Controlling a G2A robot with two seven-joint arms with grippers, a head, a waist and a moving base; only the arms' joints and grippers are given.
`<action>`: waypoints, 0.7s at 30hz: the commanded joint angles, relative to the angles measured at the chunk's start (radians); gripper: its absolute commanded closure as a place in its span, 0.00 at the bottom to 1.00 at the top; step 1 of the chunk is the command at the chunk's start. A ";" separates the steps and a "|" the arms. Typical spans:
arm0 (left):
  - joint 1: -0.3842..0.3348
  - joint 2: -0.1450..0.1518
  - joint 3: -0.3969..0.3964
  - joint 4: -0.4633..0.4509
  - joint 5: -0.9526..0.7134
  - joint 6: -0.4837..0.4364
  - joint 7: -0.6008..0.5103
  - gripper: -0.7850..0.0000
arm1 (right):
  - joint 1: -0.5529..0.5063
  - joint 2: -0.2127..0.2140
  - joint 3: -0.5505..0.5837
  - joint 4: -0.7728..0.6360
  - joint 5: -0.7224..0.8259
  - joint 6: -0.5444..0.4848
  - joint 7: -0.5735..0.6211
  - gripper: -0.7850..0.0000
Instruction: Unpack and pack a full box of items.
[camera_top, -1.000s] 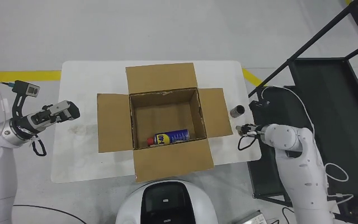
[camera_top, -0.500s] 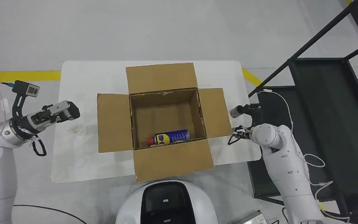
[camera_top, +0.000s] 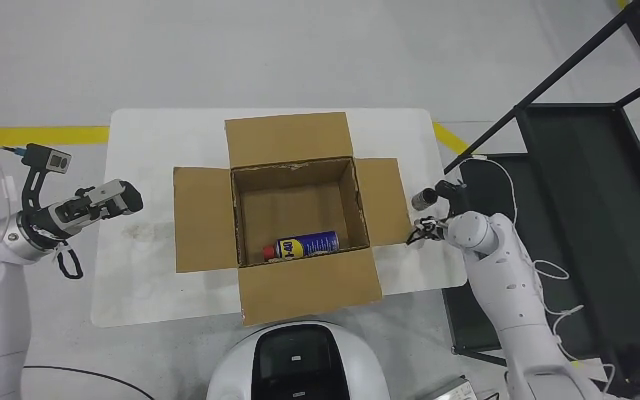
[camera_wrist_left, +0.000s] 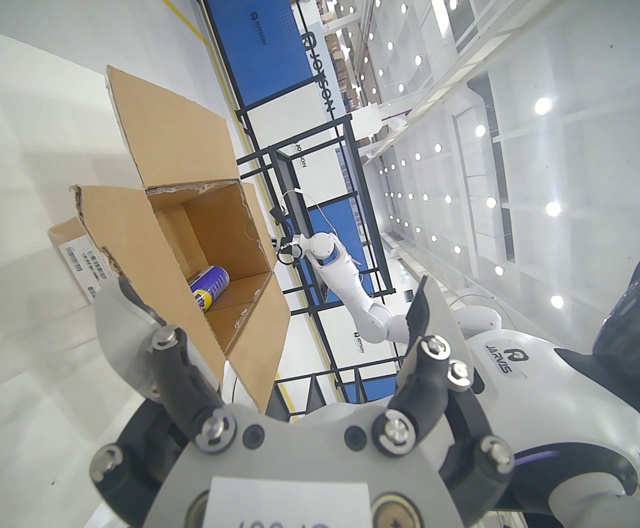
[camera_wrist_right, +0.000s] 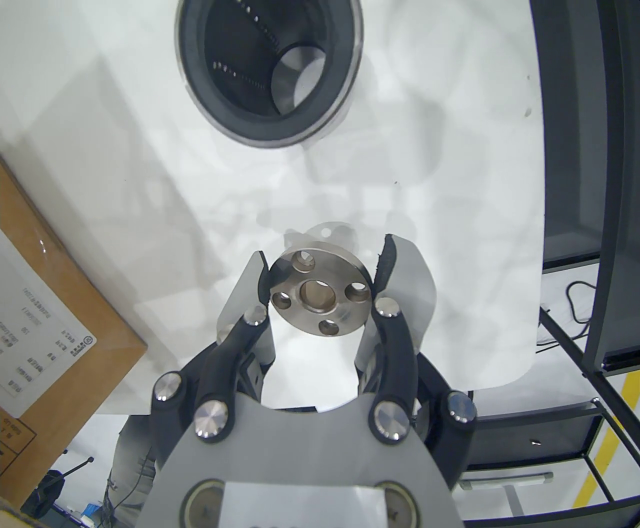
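The flange, a steel disc with a centre bore and four bolt holes, sits between the fingers of the right gripper, pinched by its rim on two opposite sides, face toward the wrist. The jaws are closed about halfway, down to the disc's width. It hangs low over the table, beside the box's right flap; whether it touches the top I cannot tell. Near it stands a dark cylinder, upright, with bright metal inside. The box is in the middle of the table, all four flaps folded out, and a can lies on its side against the near wall.

Whether the flange is going in or coming out cannot be read from this. For a set-down, it likely pays to lower it flat, apart from the cylinder and the flap, and to let go only once it rests. For packing, it would need to rise over the flap and land beside the can, not on it. Either way a two-point hold on smooth metal may pivot, so a level wrist and slow travel seem wise.

The left gripper hangs off the table's left edge, fingers spread wide, holding nothing, aimed at the box.

The table is white and glossy. A black rack stands to the right, on a grey floor with a yellow line.
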 joint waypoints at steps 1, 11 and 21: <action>0.000 0.000 0.000 0.000 0.000 0.000 0.000 0.00 | 0.013 -0.001 -0.008 0.020 -0.001 -0.002 -0.006 0.98; 0.000 0.000 0.000 0.000 0.000 0.000 0.000 0.00 | 0.056 -0.004 -0.024 0.104 0.038 -0.013 -0.049 0.55; 0.000 0.000 0.000 0.000 0.000 0.000 0.000 0.00 | 0.056 0.002 -0.011 0.115 0.052 -0.006 -0.063 0.00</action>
